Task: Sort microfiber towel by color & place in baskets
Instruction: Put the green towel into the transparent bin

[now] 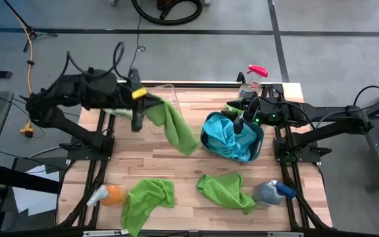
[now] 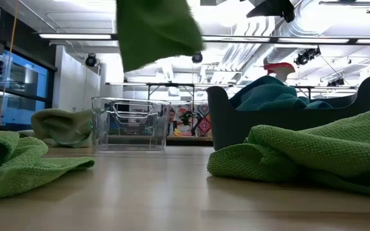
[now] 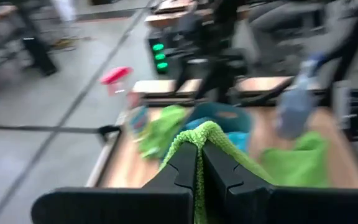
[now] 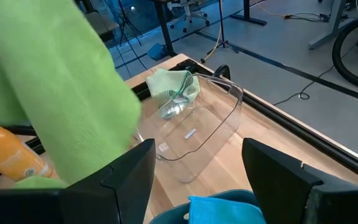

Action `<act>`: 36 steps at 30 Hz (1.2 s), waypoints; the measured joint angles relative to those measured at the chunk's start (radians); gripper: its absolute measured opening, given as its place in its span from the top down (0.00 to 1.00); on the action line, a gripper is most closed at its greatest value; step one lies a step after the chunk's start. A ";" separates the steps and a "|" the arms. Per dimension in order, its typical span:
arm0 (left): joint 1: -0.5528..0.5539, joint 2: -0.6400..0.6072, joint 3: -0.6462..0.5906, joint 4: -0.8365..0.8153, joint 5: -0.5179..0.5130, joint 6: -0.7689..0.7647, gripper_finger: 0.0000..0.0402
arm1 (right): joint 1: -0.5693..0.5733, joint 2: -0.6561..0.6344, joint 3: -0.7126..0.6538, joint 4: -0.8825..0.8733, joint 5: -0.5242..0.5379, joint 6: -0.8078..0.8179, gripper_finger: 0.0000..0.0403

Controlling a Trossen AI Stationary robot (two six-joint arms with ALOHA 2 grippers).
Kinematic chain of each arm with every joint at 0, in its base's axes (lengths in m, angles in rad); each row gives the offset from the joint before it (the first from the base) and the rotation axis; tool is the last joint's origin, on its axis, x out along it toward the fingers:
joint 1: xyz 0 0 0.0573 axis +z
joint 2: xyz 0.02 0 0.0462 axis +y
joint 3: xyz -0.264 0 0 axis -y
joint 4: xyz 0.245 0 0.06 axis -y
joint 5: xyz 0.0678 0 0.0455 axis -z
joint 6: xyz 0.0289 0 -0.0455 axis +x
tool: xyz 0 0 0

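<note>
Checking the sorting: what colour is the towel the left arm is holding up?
Green. The towel hangs from the left end effector; the high view shows it best.

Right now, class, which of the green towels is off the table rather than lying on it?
The green towel hanging from the left tool, beside the clear basket. Two other green towels lie flat near the table's front edge.

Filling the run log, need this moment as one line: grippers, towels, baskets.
left gripper: shut on green towel, lifted by clear basket | right gripper: open over teal basket | blue towels: inside
</note>
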 joint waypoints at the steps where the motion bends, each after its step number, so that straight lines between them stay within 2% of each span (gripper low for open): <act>1: 0.024 -0.004 0.001 -0.007 -0.003 0.016 1.00 | 0.000 0.000 0.000 -0.003 0.000 0.005 0.41; 5: 0.146 -0.015 0.001 -0.029 0.029 0.083 1.00 | 0.000 0.000 0.000 -0.018 0.000 0.032 0.41; 14: 0.470 0.001 0.001 -0.067 0.276 0.298 1.00 | 0.002 0.000 0.000 -0.084 0.000 0.120 0.41; 21: 0.672 0.047 0.000 -0.226 0.300 0.444 1.00 | 0.032 0.000 0.000 -0.103 0.000 0.163 0.41; 27: 0.740 0.082 0.000 -0.268 0.342 0.484 1.00 | 0.047 0.000 0.000 -0.113 0.000 0.166 0.41; 36: 0.718 0.096 -0.004 -0.325 0.322 0.507 1.00 | 0.047 0.000 0.000 -0.117 0.005 0.162 0.41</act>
